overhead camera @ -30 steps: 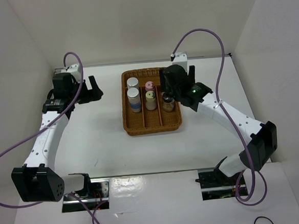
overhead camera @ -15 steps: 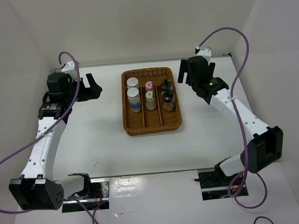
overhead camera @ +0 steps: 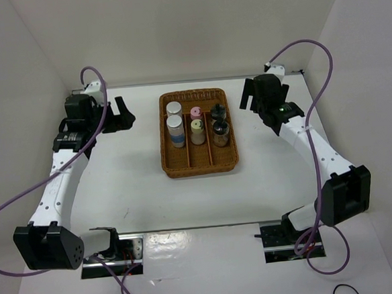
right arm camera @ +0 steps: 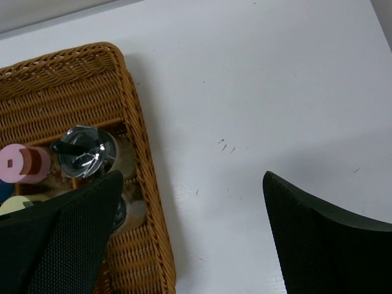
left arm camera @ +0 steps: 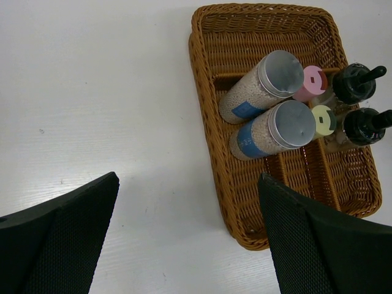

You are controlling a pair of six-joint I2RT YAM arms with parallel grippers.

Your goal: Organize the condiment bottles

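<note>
All six bottles stand upright in the brown wicker basket [overhead camera: 201, 168]. The two silver-capped, blue-labelled bottles [overhead camera: 174, 109] [overhead camera: 175, 125] are in the left compartment. The pink-capped bottle [overhead camera: 195, 112] and the yellow-capped bottle [overhead camera: 196, 127] are in the middle one. The two black-topped bottles [overhead camera: 217, 110] [overhead camera: 220, 127] are in the right one. My left gripper [overhead camera: 123, 115] is open and empty, left of the basket. My right gripper [overhead camera: 248, 96] is open and empty, right of the basket's far corner. The left wrist view shows the silver caps [left arm camera: 278, 73] [left arm camera: 294, 122]. The right wrist view shows one black top [right arm camera: 82, 150].
The basket's front half holds nothing in any compartment. White walls enclose the table on the left, back and right. The arm bases and their purple cables sit along the near edge.
My right gripper has drawn back from over the basket's right compartment, out to the right and back, leaving a black-topped bottle standing there. My left arm has barely shifted.
</note>
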